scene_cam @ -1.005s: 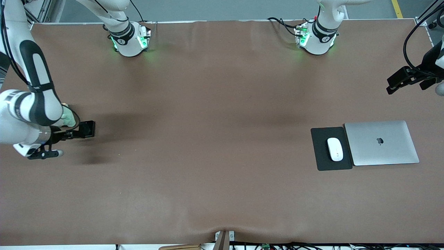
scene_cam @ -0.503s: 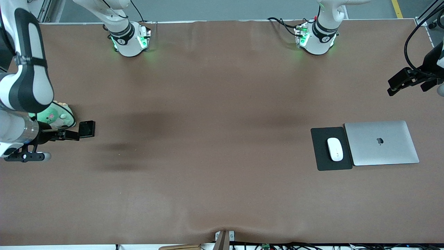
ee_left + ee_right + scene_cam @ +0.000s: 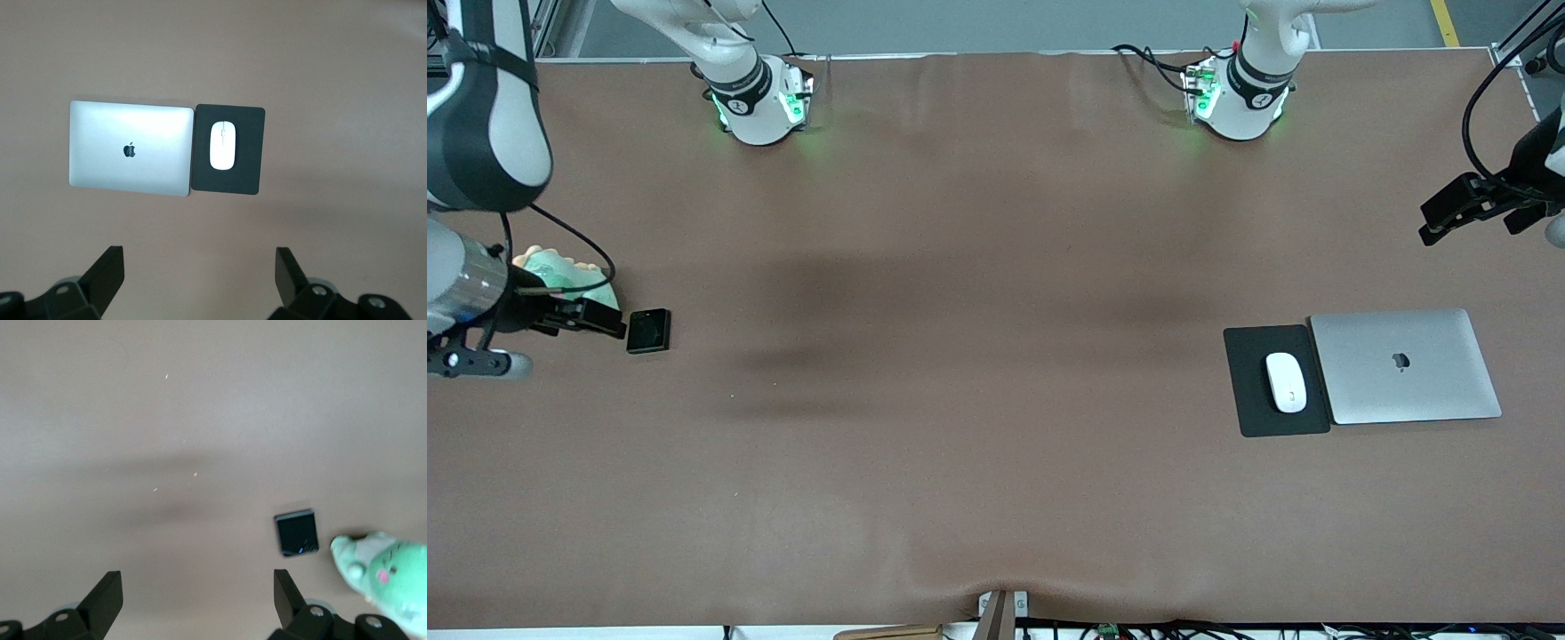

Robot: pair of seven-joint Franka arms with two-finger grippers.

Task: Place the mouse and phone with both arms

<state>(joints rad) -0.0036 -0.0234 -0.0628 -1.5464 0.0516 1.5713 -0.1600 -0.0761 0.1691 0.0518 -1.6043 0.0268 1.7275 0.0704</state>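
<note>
The black phone (image 3: 648, 331) lies flat on the brown table at the right arm's end; it also shows in the right wrist view (image 3: 297, 532). My right gripper (image 3: 605, 320) (image 3: 197, 595) is open and empty, raised just beside the phone. The white mouse (image 3: 1286, 382) lies on a dark mouse pad (image 3: 1249, 404) at the left arm's end, and shows in the left wrist view (image 3: 223, 145). My left gripper (image 3: 1436, 222) is open and empty, high over the table edge at the left arm's end (image 3: 199, 273).
A closed silver laptop (image 3: 1405, 365) lies right beside the mouse pad (image 3: 250, 160); it also shows in the left wrist view (image 3: 130, 148). A green plush toy (image 3: 560, 271) lies close to the phone, partly under the right arm, and shows in the right wrist view (image 3: 387, 573).
My right gripper has drawn back from the phone and risen; the phone stays flat on the table. The green toy is still in view. The left arm has barely moved.
</note>
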